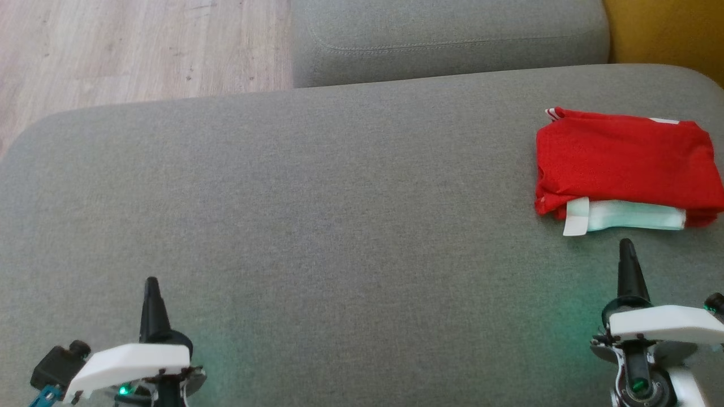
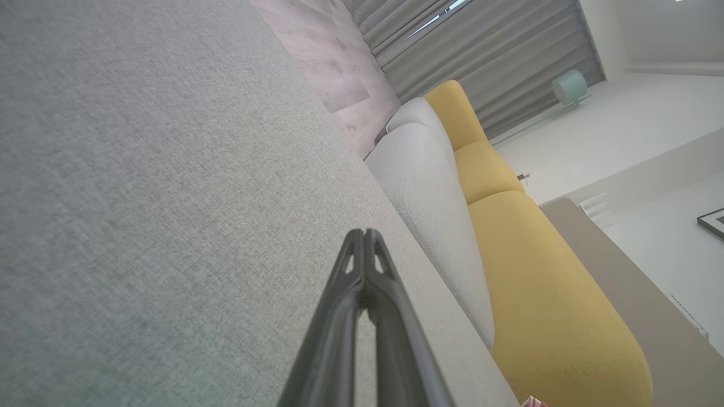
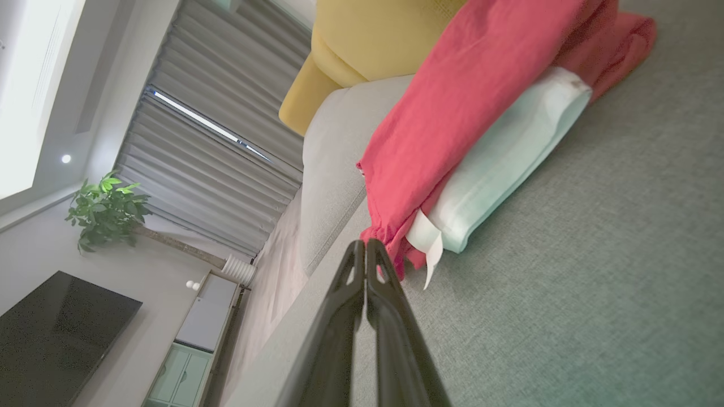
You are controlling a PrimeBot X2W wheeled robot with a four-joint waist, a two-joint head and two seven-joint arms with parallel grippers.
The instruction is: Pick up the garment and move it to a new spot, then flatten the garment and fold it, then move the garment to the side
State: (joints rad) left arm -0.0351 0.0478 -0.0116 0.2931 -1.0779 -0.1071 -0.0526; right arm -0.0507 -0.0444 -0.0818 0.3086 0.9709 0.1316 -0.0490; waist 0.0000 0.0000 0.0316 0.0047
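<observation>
A grey fabric seat (image 1: 339,186) carries everything. A grey cushion (image 1: 447,39) lies along its far edge, with a yellow cushion (image 1: 667,28) at the far right corner and pale wood floor (image 1: 141,45) beyond the far left corner.

The red garment (image 1: 622,164) lies folded in a rough rectangle at the seat's right edge, towards the far side, and runs out of the head view on the right. A mint layer (image 1: 633,216) sticks out from under its near edge, and a white tab (image 1: 577,217) hangs at that layer's left end.

The right gripper (image 1: 625,246) sits by the seat's near right corner, just short of the garment's near edge and apart from it. Its fingers are pressed together with nothing between them. The right wrist view shows the tips (image 3: 365,244) closed just beside the garment's corner (image 3: 469,102), with a grey curtain (image 3: 215,141) in the background.

The left gripper (image 1: 151,285) is near the seat's near left corner, well apart from the garment. Its fingers are also closed tight and empty, as the left wrist view (image 2: 363,234) shows, over bare grey fabric.
</observation>
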